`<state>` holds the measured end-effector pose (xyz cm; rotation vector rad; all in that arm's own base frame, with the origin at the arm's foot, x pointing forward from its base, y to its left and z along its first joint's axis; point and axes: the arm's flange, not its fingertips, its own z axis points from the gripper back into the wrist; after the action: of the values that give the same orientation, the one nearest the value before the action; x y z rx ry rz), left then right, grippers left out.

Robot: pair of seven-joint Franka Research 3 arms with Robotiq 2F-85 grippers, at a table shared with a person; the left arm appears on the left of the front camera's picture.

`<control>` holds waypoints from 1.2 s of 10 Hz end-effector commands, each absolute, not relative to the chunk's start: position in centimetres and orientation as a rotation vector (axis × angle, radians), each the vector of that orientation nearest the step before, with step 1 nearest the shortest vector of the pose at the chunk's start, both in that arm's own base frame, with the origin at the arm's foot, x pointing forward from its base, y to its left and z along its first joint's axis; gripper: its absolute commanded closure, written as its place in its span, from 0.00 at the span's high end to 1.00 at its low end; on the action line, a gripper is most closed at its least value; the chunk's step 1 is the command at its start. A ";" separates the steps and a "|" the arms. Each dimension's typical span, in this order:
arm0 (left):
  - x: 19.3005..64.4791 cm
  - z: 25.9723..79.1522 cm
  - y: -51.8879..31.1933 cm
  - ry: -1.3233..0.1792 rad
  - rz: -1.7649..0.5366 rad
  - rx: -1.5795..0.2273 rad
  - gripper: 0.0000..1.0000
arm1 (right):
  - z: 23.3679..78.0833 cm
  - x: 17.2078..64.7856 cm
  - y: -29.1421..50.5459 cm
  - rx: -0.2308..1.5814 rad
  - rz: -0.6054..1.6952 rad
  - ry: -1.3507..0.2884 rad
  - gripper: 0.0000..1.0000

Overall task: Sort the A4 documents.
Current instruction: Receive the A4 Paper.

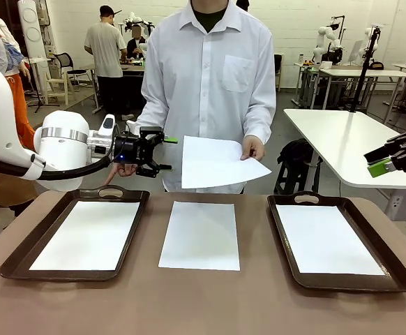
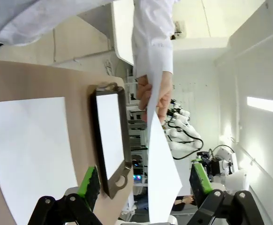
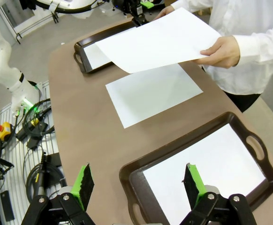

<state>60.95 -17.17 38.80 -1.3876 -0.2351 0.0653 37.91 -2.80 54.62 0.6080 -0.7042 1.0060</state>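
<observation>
Sheet point(image 1: 200, 235) between trays point(image 1: 56, 275), person point(image 1: 210, 77) holding another sheet point(image 1: 217, 162), left hand point(image 1: 162, 153) open, right hand point(image 3: 137, 168) open

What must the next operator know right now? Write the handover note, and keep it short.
Left gripper: open, in the air, fingers facing the edge of the held sheet, not gripping it.
Right gripper: open, holding nothing, raised by the right tray.
Person's hand: holds that sheet out above the table.
Done: left-tray sheet lies in the left tray; right-tray sheet lies in the right tray.
Left: take and sort the held sheet; the middle sheet lies between the trays.
</observation>
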 end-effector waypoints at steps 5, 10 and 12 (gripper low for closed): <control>62.1 38.1 -21.7 -0.111 0.062 -1.495 1.00 | 54.4 37.9 -2.8 0.608 1.005 -0.698 1.00; 62.6 38.2 -24.1 -0.073 0.055 -1.514 1.00 | 54.4 37.9 -2.8 0.608 1.005 -0.698 1.00; 62.3 37.8 -23.6 -0.092 0.096 -1.513 0.93 | 54.4 37.9 -2.8 0.608 1.005 -0.698 1.00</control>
<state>61.92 -23.52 37.84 -1.4962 -0.0845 0.0527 37.91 -2.80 54.62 0.6080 -0.7042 1.0060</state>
